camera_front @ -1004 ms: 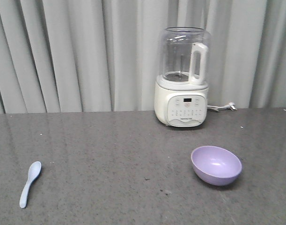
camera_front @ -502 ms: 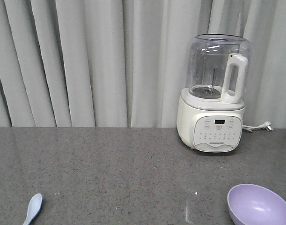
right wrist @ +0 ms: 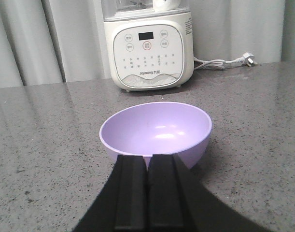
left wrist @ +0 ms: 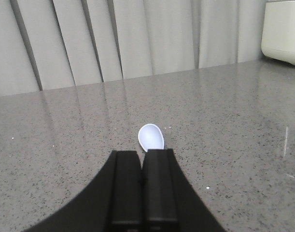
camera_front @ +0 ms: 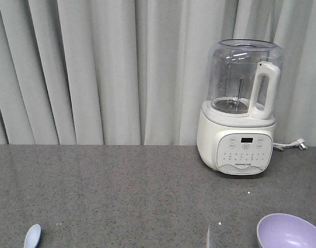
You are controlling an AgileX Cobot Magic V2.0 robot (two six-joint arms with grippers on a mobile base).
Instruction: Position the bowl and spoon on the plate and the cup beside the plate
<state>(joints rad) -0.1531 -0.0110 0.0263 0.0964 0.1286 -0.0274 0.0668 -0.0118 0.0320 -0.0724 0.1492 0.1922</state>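
Grey speckled counter (right wrist: pixel 36 145) holds a smooth, plain lavender bowl (right wrist: pixel 155 128).

Kitchen-like mock-up, grey speckled countertop (camera_front: pixel 121 196), white blender (camera_front: pixel 240 108), pleated curtain (camera_front: pixel 95 67) backdrop

Smooth matt plastic bowl (right wrist: pixel 155 131), glossy plastic spoon (left wrist: pixel 151 137); polished speckled stone-look counter (camera_front: pixel 121 191), clear plastic blender jar (camera_front: pixel 235 72)

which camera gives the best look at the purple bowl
The right wrist view: the bowl sits centred, its rim and empty inside clear, and only the right pincer hides a little of its near wall. The front view catches just its upper part, cut off by the bottom edge. The left wrist view does not show it.
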